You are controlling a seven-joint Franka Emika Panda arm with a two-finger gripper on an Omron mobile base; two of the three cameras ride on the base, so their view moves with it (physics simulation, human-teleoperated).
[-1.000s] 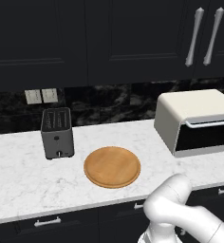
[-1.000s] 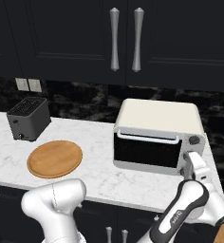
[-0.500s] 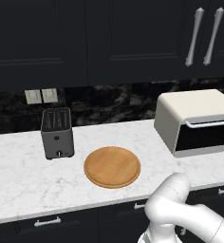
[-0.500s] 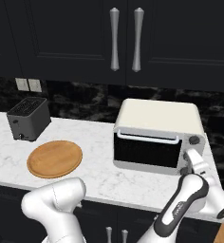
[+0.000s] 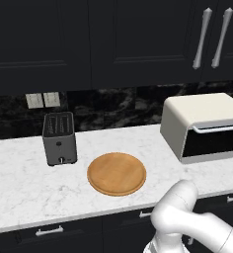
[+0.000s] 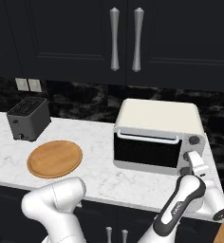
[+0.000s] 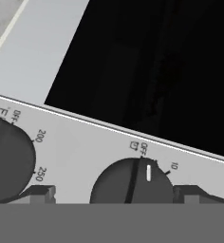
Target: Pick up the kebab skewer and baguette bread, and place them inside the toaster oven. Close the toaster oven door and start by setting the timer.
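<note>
Marble counter (image 5: 19, 188) under dark cabinets (image 5: 113, 39); black backsplash (image 5: 113, 106).

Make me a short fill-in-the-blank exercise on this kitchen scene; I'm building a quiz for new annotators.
1. The toaster oven door is ____.
2. The round wooden board lies on the counter between the slot toaster and the ____.
3. In the hand view, the tool straddles a dark dial with its fingertips spread ____.
4. The white mark on that dial points near the label ____.

Missing words: closed; toaster oven; open; OFF
</note>
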